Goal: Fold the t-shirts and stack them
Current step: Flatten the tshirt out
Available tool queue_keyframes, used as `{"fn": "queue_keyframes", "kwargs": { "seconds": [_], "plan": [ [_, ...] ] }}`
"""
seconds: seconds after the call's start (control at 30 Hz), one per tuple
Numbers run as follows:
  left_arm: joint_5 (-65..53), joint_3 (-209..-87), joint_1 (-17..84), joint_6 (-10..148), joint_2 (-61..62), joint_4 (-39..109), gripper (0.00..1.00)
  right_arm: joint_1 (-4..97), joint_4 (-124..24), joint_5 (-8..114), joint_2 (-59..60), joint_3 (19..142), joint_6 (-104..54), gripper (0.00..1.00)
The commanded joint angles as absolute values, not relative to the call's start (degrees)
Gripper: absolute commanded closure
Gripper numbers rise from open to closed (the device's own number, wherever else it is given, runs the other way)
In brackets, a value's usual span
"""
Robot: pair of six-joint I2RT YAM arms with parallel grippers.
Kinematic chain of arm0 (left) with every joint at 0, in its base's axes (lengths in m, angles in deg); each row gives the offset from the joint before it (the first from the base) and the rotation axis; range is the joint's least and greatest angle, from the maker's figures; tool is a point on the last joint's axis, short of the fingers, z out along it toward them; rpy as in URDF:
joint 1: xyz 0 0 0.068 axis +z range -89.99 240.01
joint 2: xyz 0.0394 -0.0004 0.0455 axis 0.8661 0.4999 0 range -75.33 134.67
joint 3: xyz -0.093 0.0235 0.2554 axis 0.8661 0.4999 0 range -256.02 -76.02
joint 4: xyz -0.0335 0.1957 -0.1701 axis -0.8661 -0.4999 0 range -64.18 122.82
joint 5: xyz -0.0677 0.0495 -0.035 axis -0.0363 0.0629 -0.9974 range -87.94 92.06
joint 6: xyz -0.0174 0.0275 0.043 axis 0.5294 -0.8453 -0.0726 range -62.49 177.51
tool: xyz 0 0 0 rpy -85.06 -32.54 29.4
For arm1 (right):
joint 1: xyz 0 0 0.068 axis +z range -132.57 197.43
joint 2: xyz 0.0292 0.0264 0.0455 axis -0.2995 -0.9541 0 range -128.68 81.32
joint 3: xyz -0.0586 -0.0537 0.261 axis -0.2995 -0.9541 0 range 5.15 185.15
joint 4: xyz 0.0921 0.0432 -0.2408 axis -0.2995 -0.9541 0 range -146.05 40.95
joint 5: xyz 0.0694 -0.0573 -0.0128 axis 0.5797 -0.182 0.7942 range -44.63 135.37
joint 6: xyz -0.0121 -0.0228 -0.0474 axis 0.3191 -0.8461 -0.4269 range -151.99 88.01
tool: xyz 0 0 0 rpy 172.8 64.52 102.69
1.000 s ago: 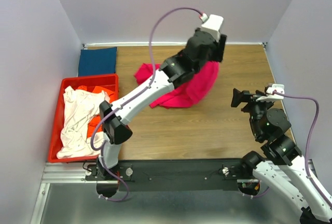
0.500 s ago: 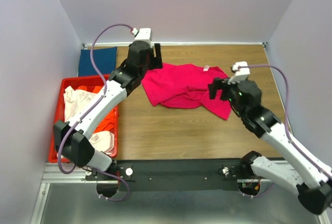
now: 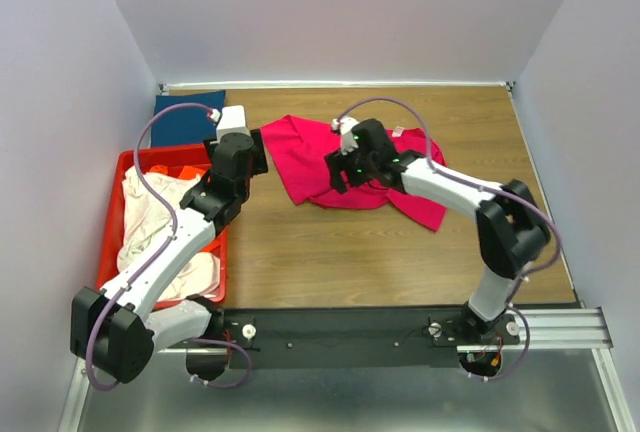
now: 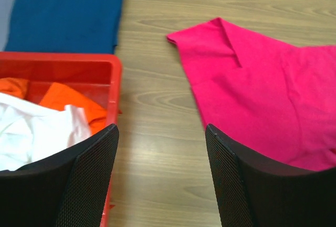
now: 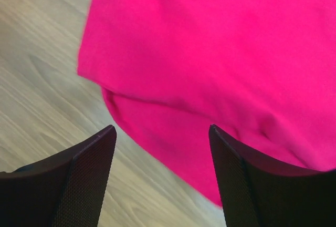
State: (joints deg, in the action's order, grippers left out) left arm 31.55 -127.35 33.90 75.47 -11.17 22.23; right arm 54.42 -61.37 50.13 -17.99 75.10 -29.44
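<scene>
4 t-shirts show in all: 1 pink t-shirt spread loosely on the tabletop off the right side of the red crate, 1 blue t-shirt lying flat just beyond the crate's far wall, and 1 white t-shirt and 1 orange t-shirt heaped inside the crate. There are 2 claws and 1 crate. The pink shirt's long axis runs on a slant, from its sleeve at the far end nearest the crate out to a hem corner that is farther from the crate and closer to the arm bases. The left claw hangs over the strip of bare wood between the crate and that sleeve, released, its fingers apart with nothing between them. The sleeve lies ahead of it and away from the crate. The right claw is released too and hovers low over the rumpled near edge of the pink shirt, around the middle of its length. Its fingers straddle the cloth but grasp none. The right arm is the nearer to the body of the shirt and the left to the sleeve, so flattening probably calls for 1 claw at each end.
</scene>
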Motion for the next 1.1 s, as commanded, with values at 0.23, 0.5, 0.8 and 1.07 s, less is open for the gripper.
{"fn": "queue_keyframes", "kwargs": {
  "seconds": [0.23,0.5,0.8,1.07],
  "plan": [
    [37.8,-126.1,39.5,75.7,-15.0,26.1,0.26,63.7,-61.5,54.0,-37.8,91.6,-39.0,0.32],
    [36.5,-126.1,40.7,75.7,-14.9,26.2,0.26,68.6,-61.5,49.6,-45.9,97.4,-41.5,0.48],
    [35.7,-126.0,41.0,75.7,-14.6,26.3,0.26,69.3,-61.5,41.0,-47.4,95.6,-41.7,0.57],
    [35.0,-126.1,41.1,75.6,-13.9,26.3,0.26,70.1,-61.5,40.0,-42.3,95.5,-41.8,0.56]
  ]
}}
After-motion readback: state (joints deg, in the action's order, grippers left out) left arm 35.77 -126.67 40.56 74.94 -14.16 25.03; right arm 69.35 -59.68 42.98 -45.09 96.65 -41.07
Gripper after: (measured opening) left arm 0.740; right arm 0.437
